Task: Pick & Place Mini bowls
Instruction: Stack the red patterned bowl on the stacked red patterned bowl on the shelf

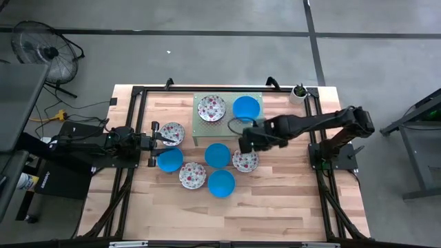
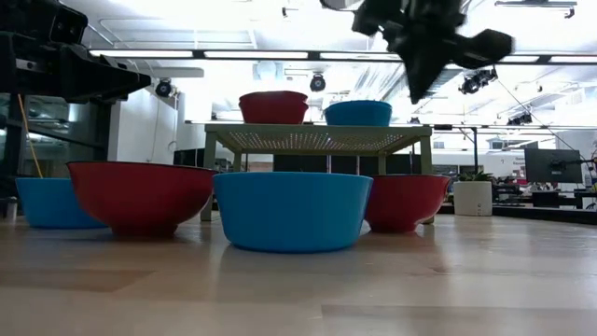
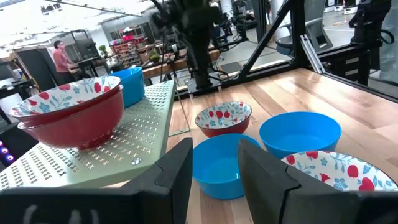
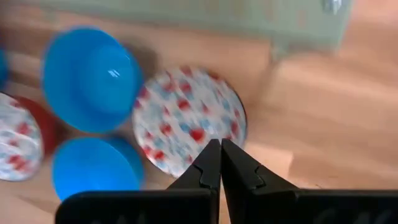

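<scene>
Six mini bowls stand on their bases on the table: blue ones [image 1: 218, 155], [image 1: 169, 160], [image 1: 221, 183] and floral ones [image 1: 245, 160], [image 1: 192, 175], [image 1: 171, 133]. Two nested floral bowls [image 1: 211, 108] and a blue bowl [image 1: 246, 108] sit on the pale green stand [image 1: 219, 126]. My right gripper [image 1: 242, 142] is shut and hangs high over the table [image 2: 420, 84], above the floral bowl [image 4: 186, 118] near the stand's right corner. My left gripper [image 3: 214, 180] is open, high at the table's left beside the leftmost floral bowl, pointing toward the bowls.
The stand [image 2: 317, 140] stands on legs at the table's far middle. A small potted plant [image 1: 299, 90] sits at the far right corner. Bare wood lies along the near edge [image 1: 227, 220] and to the right of the bowls. A black frame runs around the table.
</scene>
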Tool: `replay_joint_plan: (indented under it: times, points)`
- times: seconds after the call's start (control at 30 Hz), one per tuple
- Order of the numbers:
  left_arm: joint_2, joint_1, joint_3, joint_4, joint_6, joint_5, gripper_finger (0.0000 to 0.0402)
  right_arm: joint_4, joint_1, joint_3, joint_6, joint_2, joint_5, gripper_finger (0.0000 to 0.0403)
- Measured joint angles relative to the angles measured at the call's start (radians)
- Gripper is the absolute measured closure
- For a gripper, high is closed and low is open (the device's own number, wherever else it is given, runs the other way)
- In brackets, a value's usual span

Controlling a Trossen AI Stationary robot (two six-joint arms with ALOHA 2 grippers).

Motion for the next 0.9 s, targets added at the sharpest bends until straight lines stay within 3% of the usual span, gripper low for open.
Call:
replay_joint_plan:
  times: [0.27,0.63,0.9]
  points:
    - [0.0,0.0,0.0,0.0,0.0,0.0,0.0278,0.114,0.047,-0.163,0.142,0.0,-0.103,0.0397]
    - [0.0,0.0,0.0,0.0,0.0,0.0,0.0278,0.316,0.046,-0.322,0.191,0.001,-0.141,0.0294]
    - [0.0,0.0,0.0,0.0,0.0,0.0,0.0278,0.38,0.046,-0.383,0.219,0.002,-0.117,0.0282]
